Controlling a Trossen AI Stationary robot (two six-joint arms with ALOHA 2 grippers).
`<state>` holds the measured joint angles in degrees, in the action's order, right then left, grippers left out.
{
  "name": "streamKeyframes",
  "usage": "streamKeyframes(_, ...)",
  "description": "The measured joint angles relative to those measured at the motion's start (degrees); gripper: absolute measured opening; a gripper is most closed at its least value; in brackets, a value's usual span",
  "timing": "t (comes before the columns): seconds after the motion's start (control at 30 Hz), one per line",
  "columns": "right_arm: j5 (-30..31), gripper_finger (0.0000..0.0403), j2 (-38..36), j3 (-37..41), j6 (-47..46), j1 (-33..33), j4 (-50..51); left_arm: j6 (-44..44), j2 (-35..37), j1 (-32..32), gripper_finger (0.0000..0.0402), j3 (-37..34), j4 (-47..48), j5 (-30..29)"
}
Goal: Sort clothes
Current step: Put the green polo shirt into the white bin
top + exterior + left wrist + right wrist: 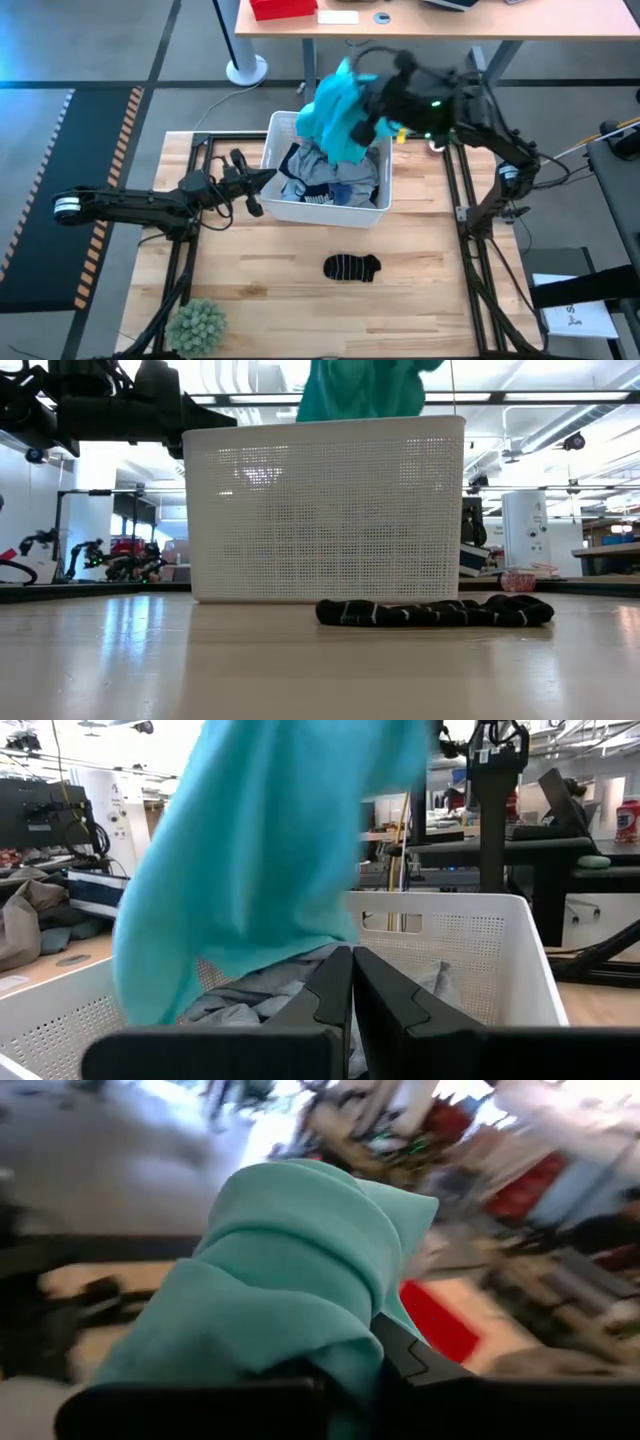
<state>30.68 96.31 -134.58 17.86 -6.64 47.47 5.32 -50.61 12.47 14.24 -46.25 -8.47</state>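
Note:
A white slotted basket [372, 208] stands mid-table with grey, white and dark clothes [330, 180] piled inside. Above its far side hangs a turquoise garment [338, 112], with my right gripper [372, 108] shut on it, high over the basket's far right corner. My left gripper [256, 192] is shut, level, at the basket's left wall; in its wrist view the shut fingers [352, 988] point over the rim toward the pile. A dark striped sock [352, 267] lies flat on the table in front of the basket. My right gripper holds a bunched, many-folded part of the turquoise garment [300, 1290], which wraps over the fingers and hides the place of contact. The fingers come nearly level from the table's right. The garment hangs slack below, lifted out of the pile, its lower end [160, 990] near the basket's clothes.
A green succulent plant sits at the near left corner. Black frame rails [458, 200] run along both table sides. A desk with a red box [283, 8] stands beyond the far edge. Bare wood lies on either side of the sock.

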Motion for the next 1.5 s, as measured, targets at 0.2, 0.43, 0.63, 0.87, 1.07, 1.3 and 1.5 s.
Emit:
streamKeyframes(0.2, -10.5, 0.0008, 4.4, 0.0, -7.5, -0.1, 2.8, 0.0, 0.0, 0.0, 0.0, 0.0, -0.2, 0.0)
streamKeyframes(0.43, -16.7, 0.0008, 11.5, 0.0, -9.7, -4.9, 10.8, 0.0, 0.0, 0.0, 0.0, 0.0, -0.3, 0.0)
streamKeyframes(0.63, -25.0, 0.0008, 17.1, 0.1, -12.8, -11.8, 19.0, 0.0, 0.0, 0.0, 0.0, 0.0, -0.3, 0.0)
streamKeyframes(0.87, -33.6, 0.0008, 19.0, 7.6, -13.5, -13.4, 20.4, 0.0, 0.0, 0.0, 0.0, 0.0, -0.3, 0.1)
streamKeyframes(1.07, -36.3, 0.0008, 18.9, 24.9, -15.2, -13.0, 11.2, -0.1, 0.0, -0.1, 0.0, 0.0, -0.3, 0.3)
streamKeyframes(1.3, -41.6, 0.0008, 18.3, 40.8, -18.1, -12.0, 1.1, -0.3, 0.0, -0.1, 0.0, 0.0, -0.3, 0.4)
streamKeyframes(1.5, -41.4, 0.0008, 18.2, 44.4, -18.7, -9.2, 1.3, -0.3, 0.0, -0.1, 0.0, 0.0, -0.3, 0.4)
